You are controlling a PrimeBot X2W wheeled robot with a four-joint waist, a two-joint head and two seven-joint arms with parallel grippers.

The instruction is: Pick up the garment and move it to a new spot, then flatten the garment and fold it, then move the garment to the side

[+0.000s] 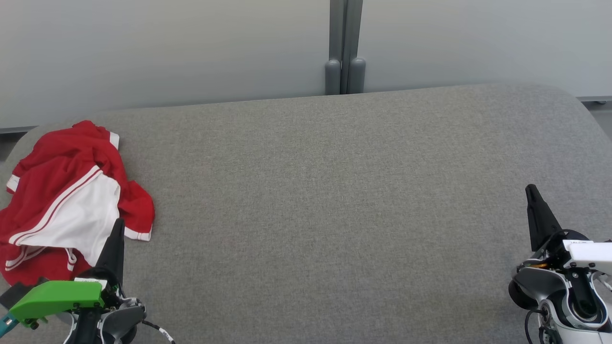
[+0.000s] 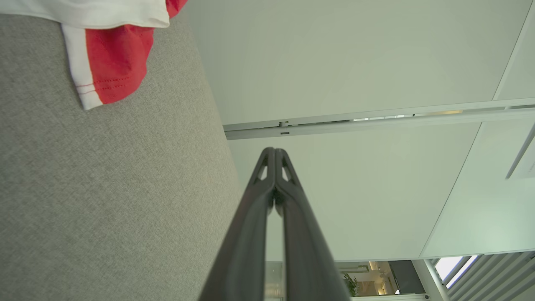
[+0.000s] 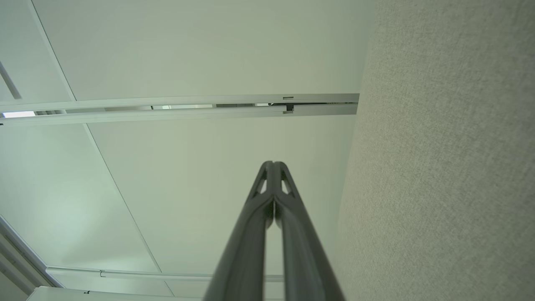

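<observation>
A crumpled red garment (image 1: 67, 191) with white panels and white-striped hems lies in a heap at the left end of the grey cushioned surface (image 1: 334, 200). My left gripper (image 1: 118, 223) stands at the lower left, just in front of the heap's near edge, fingers pressed together and holding nothing. In the left wrist view the shut left gripper (image 2: 274, 151) points past the surface edge, with a red and white hem of the garment (image 2: 108, 58) at the upper left. My right gripper (image 1: 530, 189) stands shut and empty at the lower right, far from the cloth; the right wrist view shows the right gripper (image 3: 273, 164) with tips touching.
The grey surface has rounded far corners and wide bare fabric between the two arms. Behind it runs a pale partition wall with a grey vertical post (image 1: 345, 48). The surface's edge (image 3: 355, 167) shows beside the right fingers.
</observation>
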